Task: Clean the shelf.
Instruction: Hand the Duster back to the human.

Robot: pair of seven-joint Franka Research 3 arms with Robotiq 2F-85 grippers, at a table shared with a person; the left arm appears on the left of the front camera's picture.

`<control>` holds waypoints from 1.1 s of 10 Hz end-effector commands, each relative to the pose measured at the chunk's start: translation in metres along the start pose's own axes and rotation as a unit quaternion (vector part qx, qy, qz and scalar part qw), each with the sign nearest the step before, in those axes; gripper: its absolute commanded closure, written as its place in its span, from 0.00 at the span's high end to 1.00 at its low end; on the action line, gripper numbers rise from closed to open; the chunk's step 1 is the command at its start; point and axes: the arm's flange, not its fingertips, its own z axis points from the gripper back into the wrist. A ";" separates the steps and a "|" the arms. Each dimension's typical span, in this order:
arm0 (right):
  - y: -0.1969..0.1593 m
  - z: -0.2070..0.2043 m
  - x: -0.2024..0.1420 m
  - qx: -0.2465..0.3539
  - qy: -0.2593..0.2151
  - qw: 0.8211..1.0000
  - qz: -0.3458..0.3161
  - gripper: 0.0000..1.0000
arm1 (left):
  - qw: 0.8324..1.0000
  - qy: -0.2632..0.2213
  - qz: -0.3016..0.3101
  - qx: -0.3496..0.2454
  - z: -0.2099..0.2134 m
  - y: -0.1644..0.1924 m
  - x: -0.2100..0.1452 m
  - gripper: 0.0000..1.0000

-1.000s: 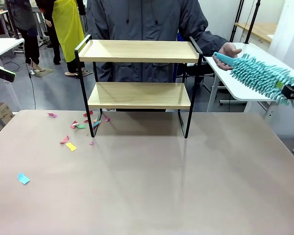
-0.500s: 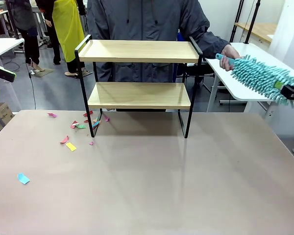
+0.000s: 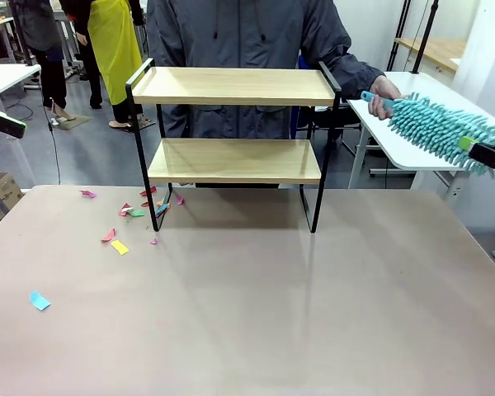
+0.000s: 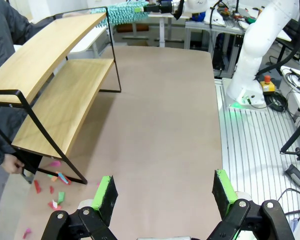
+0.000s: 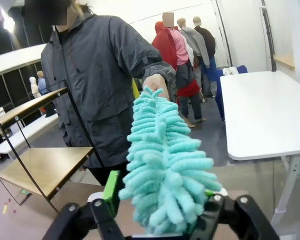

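The shelf, two light wooden boards in a thin black frame, stands at the table's far side in front of a person; it also shows in the left wrist view and the right wrist view. A teal fluffy duster hangs in the air right of the shelf. The person's hand holds its handle. My right gripper is at its other end. Up close, the duster head lies between the wide-apart fingers of that gripper. My left gripper is open and empty at the table's left edge.
Coloured paper scraps lie on the table by the shelf's left leg, and one blue scrap sits nearer the front left. A white side table stands beyond the right edge. The brown tabletop is bare in front.
The person's hand has closed on the duster handle and the duster has barely moved. My right gripper's fingers have spread around the duster head. The left arm has not moved.
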 end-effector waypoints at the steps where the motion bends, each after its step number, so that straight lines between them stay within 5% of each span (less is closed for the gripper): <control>1: 0.002 0.006 0.027 0.026 -0.017 0.999 -0.040 1.00 | 1.000 -0.011 -0.010 -0.001 -0.002 0.001 0.001 1.00; 6: -0.011 0.064 0.153 0.071 -0.138 0.972 -0.174 1.00 | 1.000 -0.011 -0.010 -0.001 -0.002 0.001 0.001 1.00; 10: -0.036 0.092 0.165 0.104 -0.163 0.960 -0.203 1.00 | 1.000 -0.011 -0.010 -0.001 -0.002 0.001 0.001 1.00; 11: -0.029 0.094 0.174 0.069 -0.178 0.961 -0.201 1.00 | 1.000 -0.011 -0.010 -0.001 -0.002 0.001 0.001 1.00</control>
